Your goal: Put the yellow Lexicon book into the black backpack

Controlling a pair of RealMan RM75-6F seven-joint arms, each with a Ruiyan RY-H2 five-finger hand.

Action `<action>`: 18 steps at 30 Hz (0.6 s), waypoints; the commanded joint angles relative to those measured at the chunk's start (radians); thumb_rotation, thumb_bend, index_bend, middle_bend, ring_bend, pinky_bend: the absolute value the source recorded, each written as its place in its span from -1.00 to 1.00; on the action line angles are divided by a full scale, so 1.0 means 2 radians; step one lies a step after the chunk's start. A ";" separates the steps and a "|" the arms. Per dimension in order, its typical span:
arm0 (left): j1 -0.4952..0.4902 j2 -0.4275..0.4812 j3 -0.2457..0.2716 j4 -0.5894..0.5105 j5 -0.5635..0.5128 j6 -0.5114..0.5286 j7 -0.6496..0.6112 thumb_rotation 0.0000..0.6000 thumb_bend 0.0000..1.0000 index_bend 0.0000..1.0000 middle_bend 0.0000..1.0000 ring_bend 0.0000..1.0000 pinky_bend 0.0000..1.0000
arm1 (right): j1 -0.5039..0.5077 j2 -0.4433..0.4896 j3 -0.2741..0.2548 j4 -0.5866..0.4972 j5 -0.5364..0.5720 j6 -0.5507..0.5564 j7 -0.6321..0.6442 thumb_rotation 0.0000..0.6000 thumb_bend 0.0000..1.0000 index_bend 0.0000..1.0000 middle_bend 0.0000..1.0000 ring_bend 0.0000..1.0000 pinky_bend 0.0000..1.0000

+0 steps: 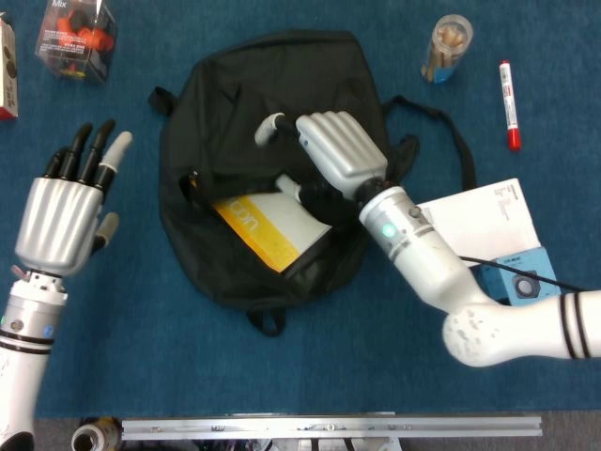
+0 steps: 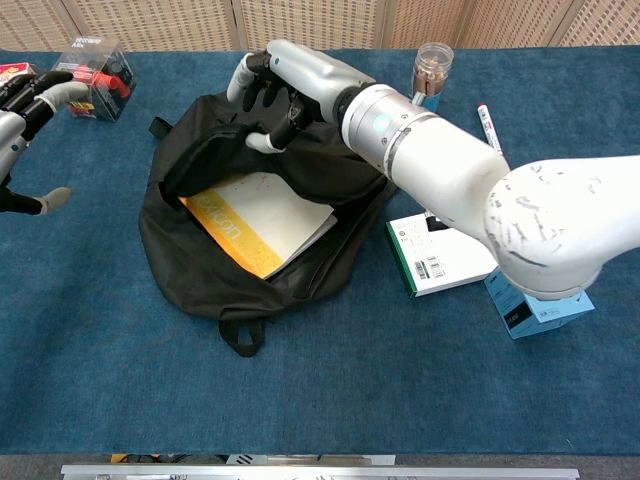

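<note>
The black backpack (image 1: 272, 178) lies flat on the blue worktop (image 1: 310, 366) with its mouth gaping, and the yellow Lexicon book (image 1: 268, 224) sits inside it, its yellow spine edge and part of the pale cover showing through the opening while the rest is tucked under the black fabric. The right hand (image 1: 340, 155) rests on top of the backpack just above the opening; in the chest view its fingers (image 2: 262, 95) curl down onto the upper flap of the bag, and they seem to be gripping the fabric, though I cannot tell for sure. The left hand (image 1: 64, 209) hovers well off to the left of the backpack, palm down, fingers spread and holding nothing. Beyond the backpack stand a clear jar (image 1: 445, 47) of brown sticks and a red marker (image 1: 508, 92) lying on the worktop. To the right of the bag, a white box (image 1: 484, 221) lies flat beside a small blue box (image 2: 540, 300). At the far left corner there is a clear packet (image 1: 75, 36) with red and black contents, and next to it the edge of a red carton (image 1: 7, 66).
</note>
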 commanded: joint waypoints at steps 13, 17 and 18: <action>0.006 0.041 -0.006 -0.006 0.001 -0.008 -0.064 1.00 -0.58 -0.84 -0.88 -0.92 -0.54 | -0.071 0.110 -0.068 -0.070 -0.119 0.055 0.027 1.00 -0.46 -0.70 -0.38 -0.61 -0.31; 0.007 0.055 -0.007 -0.004 0.005 -0.010 -0.094 1.00 -0.58 -0.76 -0.83 -0.89 -0.54 | -0.111 0.151 -0.098 -0.070 -0.171 0.097 0.029 1.00 -0.22 -0.28 -0.09 -0.33 -0.09; 0.006 0.059 -0.007 -0.005 0.006 -0.012 -0.101 1.00 -0.58 -0.75 -0.82 -0.89 -0.54 | -0.120 0.160 -0.107 -0.070 -0.181 0.105 0.027 1.00 -0.20 -0.23 -0.05 -0.30 -0.06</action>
